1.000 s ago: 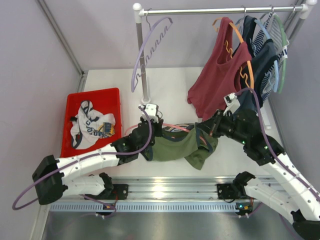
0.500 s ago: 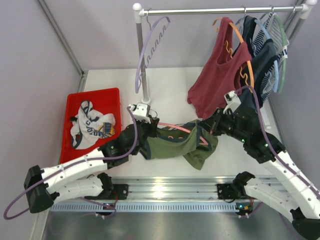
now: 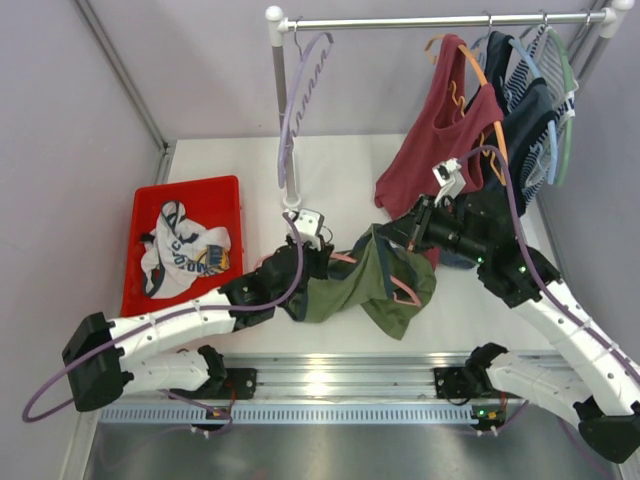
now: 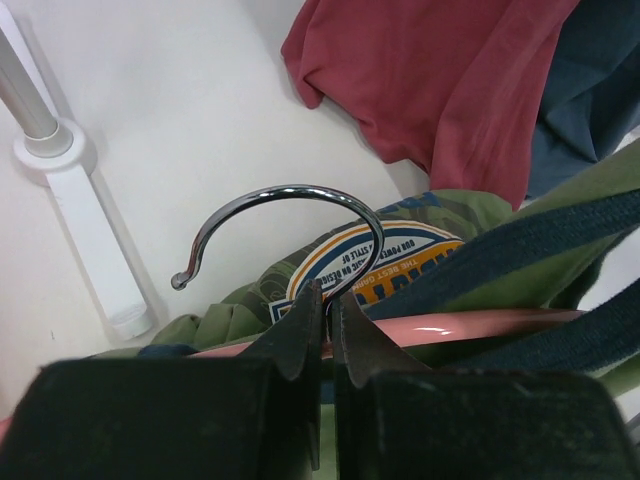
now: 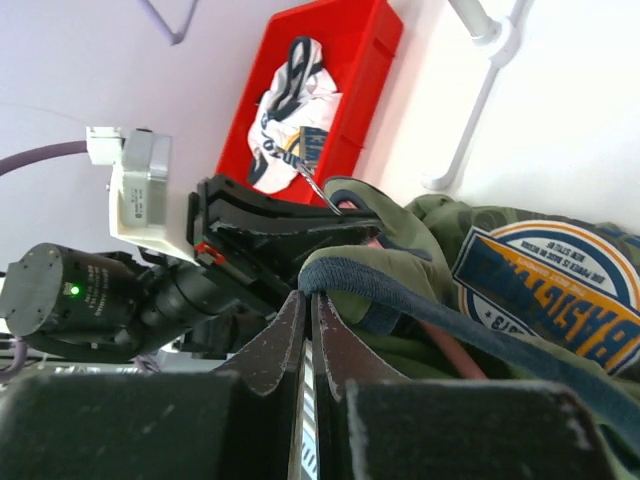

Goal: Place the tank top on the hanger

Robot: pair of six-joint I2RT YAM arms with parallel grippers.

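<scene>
Your left claw [image 4: 325,312] is clenched on the hanger [image 4: 455,327], right where the metal hook meets the salmon-pink plastic; in the left wrist view the hook arcs up and off to the left over the white bench [image 3: 340,170]. The tank top [image 3: 345,290] lies bunched on the bench between your two arms, partly draped on the hanger; a navy strap crosses over the pink bar, and the round chest graphic faces up just beside the hook. Your right claw [image 5: 310,300] is pinched tight on the navy trim of the tank top, holding that edge raised off the bench; from above, the raised edge sits just below the hem of the dark red tank top [image 3: 440,150] hanging on the rail. Off to your left, well apart, the red bin [image 3: 215,205] holds a white garment [image 3: 180,250]; a lilac hanger [image 3: 295,90] hangs beside the rack post [image 3: 288,165].
</scene>
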